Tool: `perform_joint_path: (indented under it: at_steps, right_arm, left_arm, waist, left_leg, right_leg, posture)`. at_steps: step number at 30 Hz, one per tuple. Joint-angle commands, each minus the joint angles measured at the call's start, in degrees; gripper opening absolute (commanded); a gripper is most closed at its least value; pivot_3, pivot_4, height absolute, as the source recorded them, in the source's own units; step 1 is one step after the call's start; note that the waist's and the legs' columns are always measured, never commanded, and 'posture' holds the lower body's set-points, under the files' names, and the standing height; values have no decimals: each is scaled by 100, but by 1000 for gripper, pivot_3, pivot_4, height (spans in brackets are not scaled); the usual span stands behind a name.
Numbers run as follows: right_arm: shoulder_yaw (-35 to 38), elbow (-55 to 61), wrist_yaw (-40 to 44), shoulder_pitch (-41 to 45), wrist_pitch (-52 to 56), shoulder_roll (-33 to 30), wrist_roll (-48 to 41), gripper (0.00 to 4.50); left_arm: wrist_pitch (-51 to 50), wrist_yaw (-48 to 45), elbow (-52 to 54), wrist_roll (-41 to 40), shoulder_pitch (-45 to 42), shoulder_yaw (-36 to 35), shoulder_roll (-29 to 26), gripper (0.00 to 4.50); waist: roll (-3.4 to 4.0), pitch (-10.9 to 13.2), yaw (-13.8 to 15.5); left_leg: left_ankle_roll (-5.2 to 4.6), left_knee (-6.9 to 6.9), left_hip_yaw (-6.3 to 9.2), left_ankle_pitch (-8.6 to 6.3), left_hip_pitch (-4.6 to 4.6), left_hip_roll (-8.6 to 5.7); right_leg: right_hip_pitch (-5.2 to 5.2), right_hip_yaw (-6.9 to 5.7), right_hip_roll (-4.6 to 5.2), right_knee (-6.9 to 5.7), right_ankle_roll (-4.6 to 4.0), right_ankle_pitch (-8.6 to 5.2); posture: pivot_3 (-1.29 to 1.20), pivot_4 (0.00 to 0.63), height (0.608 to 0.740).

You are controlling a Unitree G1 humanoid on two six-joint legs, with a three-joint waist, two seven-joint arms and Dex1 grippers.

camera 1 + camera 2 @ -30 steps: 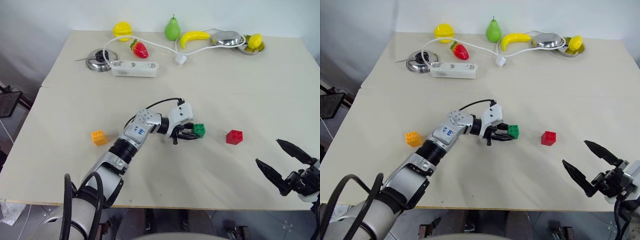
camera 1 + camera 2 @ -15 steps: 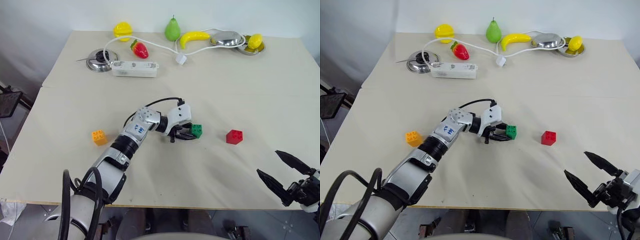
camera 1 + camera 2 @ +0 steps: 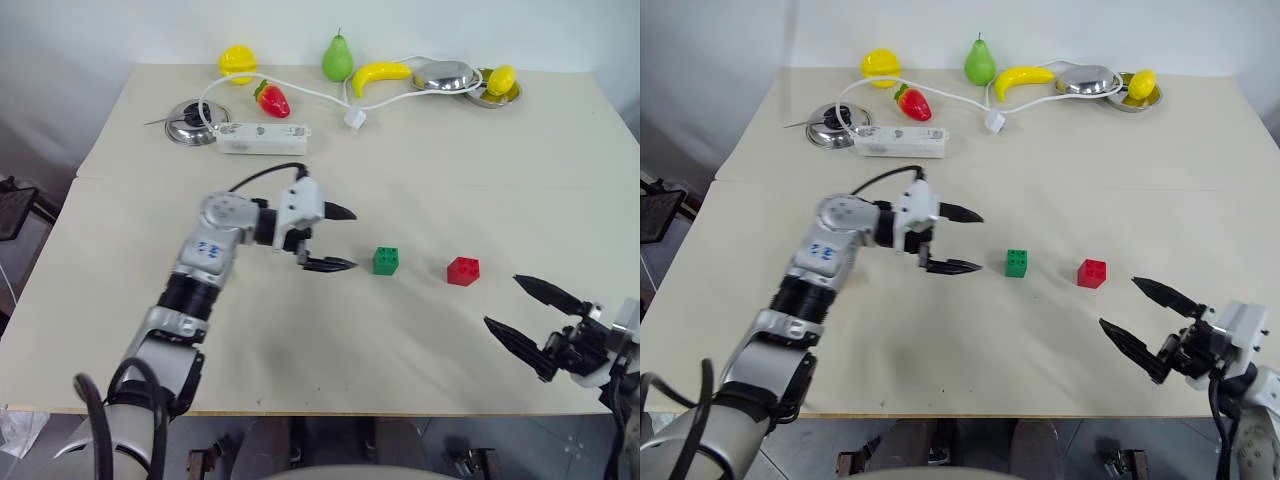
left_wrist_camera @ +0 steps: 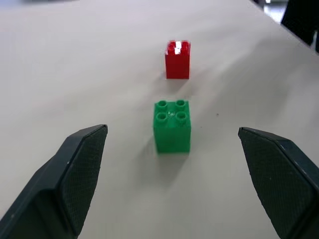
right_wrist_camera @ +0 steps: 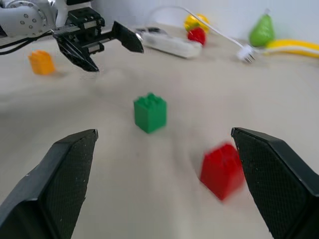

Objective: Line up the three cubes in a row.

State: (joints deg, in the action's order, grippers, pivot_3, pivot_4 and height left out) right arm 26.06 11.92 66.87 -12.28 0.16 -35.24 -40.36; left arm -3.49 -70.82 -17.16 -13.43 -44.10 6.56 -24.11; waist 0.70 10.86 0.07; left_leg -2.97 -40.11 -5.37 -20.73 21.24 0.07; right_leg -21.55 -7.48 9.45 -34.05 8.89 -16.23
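Sitting studs-up on the desk (image 3: 520,160), the green cube (image 3: 386,261) has the red cube (image 3: 463,271) near it on the robot's right, the two apart but roughly level with each other — a start on the row. The orange cube (image 5: 42,62) lies well apart on the left, under the left arm. Left gripper (image 3: 328,238) hangs just left of the green cube, fingers spread wide, pinching nothing. Right gripper (image 3: 532,318) is near the front edge, right of the red cube, fingers also spread, empty.

Step in hand, as I judge it: draw the left gripper back empty and reach for the red cube w/ the right gripper. Best to pinch it across two flat sides, low on the body, not on the studs — and match the gap.

Cubes are hard glossy plastic, square-sided, round studs on top; likely to slide on the smooth matte beige desk if nudged.
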Motion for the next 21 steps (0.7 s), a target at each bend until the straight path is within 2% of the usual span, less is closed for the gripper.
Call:
perform_joint_path:
  at_steps: [1,5,8,12,14,21]
  right_arm:
    - [-327,123,275,344,139,-160,-88,4500]
    - [-813,29,532,855,249,-178,-24,4500]
    - [-1171,-21,622,1218,329,-103,35,4500]
    - [-1532,-89,717,1567,371,21,83,4500]
    - [-1698,-109,748,1697,436,40,113,4500]
    - [-2034,16,740,2067,566,71,152,4500]
  left_arm:
    - [-286,-47,1248,-897,719,-1066,-654,4483]
    - [-410,151,2175,-1328,2239,-2247,-1434,4483]
    - [-504,729,2418,-1454,3338,-3263,-1593,4483]
    - [-440,1279,2719,-1585,4763,-4360,-1331,4483]
    - [-379,1445,2738,-1610,5364,-4690,-1149,4483]
    - [106,1465,2036,-1631,6535,-5191,-798,4483]
  waist:
    - [0,0,-22]
    - [0,0,-39]
    - [-1,2,-10]
    - [-14,2,68]
    - [-13,2,39]
    - [-15,1,66]
  left_leg:
    - [0,1,4,0,0,0]
    - [1,6,7,-1,-1,3]
    - [1,4,7,-1,-3,-2]
    - [1,1,18,-1,-1,-5]
    - [5,4,15,-5,-3,-5]
    - [9,6,10,-8,-4,-2]
  right_leg:
    - [0,-1,0,0,0,0]
    - [0,-4,0,2,-3,-1]
    - [5,-1,4,4,-2,-1]
    - [9,-7,11,3,-2,-1]
    - [8,-3,12,9,-2,-1]
    - [3,-3,12,8,-5,-2]
  posture:
    - [0,150,740]
    - [0,150,740]
    - [0,150,740]
    - [0,150,740]
    - [0,150,740]
    - [0,150,740]
